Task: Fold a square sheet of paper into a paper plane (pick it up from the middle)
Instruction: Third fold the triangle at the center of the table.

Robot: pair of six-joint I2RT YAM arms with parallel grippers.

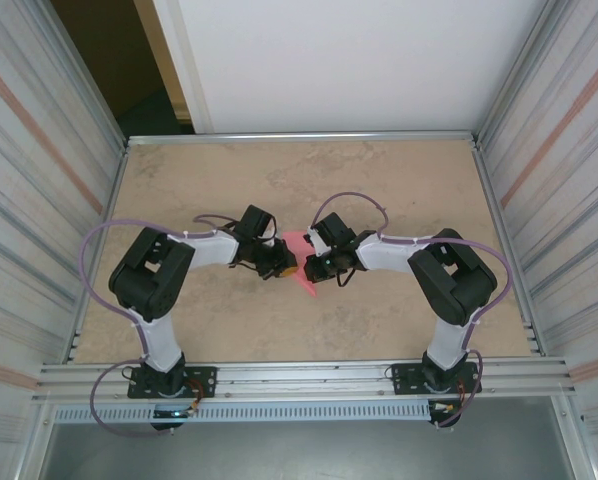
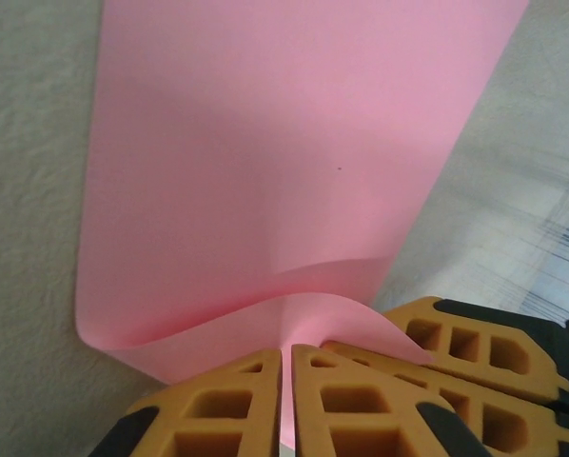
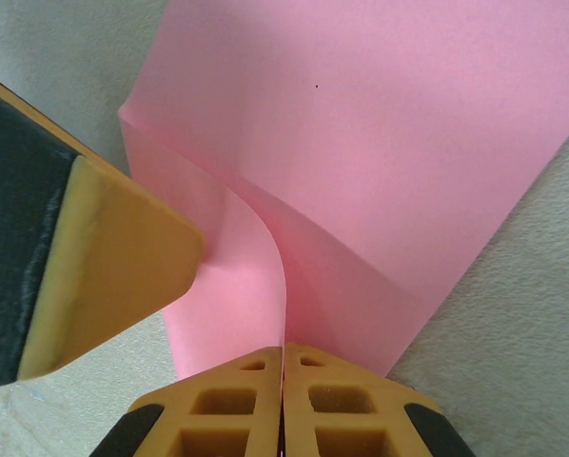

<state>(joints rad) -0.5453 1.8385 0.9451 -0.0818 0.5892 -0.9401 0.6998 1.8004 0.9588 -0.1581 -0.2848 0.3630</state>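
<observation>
Pink paper is stretching between your two arms at mid-table. On the left, the left gripper (image 2: 286,354) is closing on one edge of the square sheet of paper (image 2: 284,162), jaws still slightly apart. On the right, the right gripper (image 3: 283,350) is clamping the facing edge, with the two sets of fingertips nearly meeting. You are handling something featherlight, limp and quick to crease; it is curling beside each gripper, so gentle edge pinches close to the fold line are probably suiting it best. Beneath, the beige mottled table (image 1: 399,190) is lying matt, while ribbed metal walls (image 1: 39,150) are closing in both sides and a white panel (image 1: 359,60) is standing behind.
</observation>
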